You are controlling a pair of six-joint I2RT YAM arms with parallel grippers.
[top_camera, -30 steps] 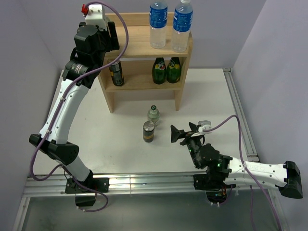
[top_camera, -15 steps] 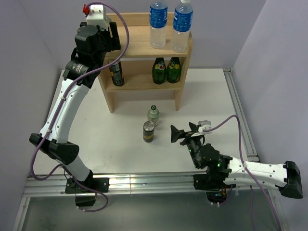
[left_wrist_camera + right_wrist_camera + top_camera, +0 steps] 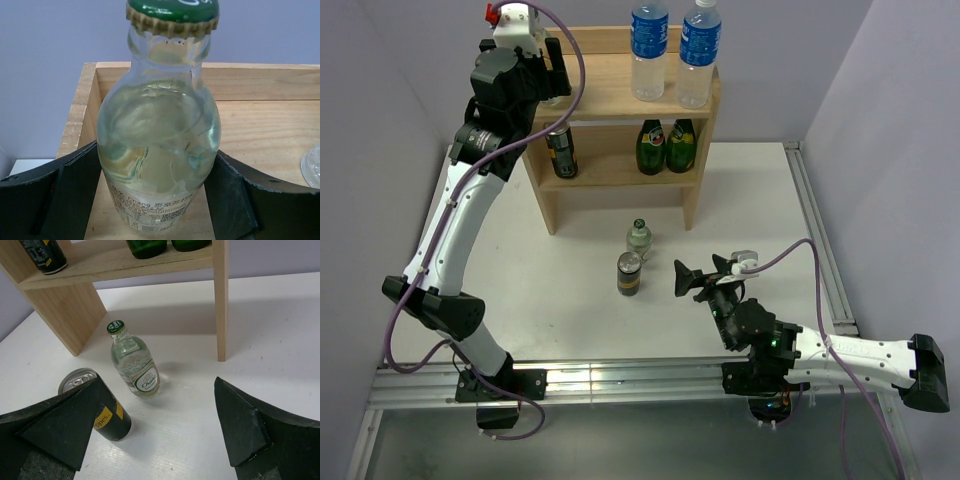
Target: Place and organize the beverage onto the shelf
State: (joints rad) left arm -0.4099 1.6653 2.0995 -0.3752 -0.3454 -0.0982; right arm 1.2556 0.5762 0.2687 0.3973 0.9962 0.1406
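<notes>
My left gripper (image 3: 554, 80) is opening around a clear glass green-capped bottle (image 3: 159, 130), standing upright on the back left corner of the wooden shelf's top (image 3: 260, 115). Two blue-labelled water bottles (image 3: 649, 50) (image 3: 698, 52) stand on the top tier at the right. A dark can (image 3: 561, 152) stands on the lower tier at the left. On the table in front of the shelf (image 3: 620, 100) stand a second clear glass bottle (image 3: 639, 238) (image 3: 134, 362) and a dark can (image 3: 629, 273) (image 3: 97, 407). My right gripper (image 3: 692, 278) (image 3: 158, 410) is open and empty, right of that can.
Two dark green glass bottles (image 3: 666, 146) stand on the lower tier at the right. The shelf's right side panel (image 3: 220, 300) stands behind the table bottle. Purple walls close in the back and both sides. A metal rail (image 3: 820, 250) runs along the table's right edge.
My left gripper has opened wider around the bottle on the shelf's top. The right arm and the table drinks have not moved.
</notes>
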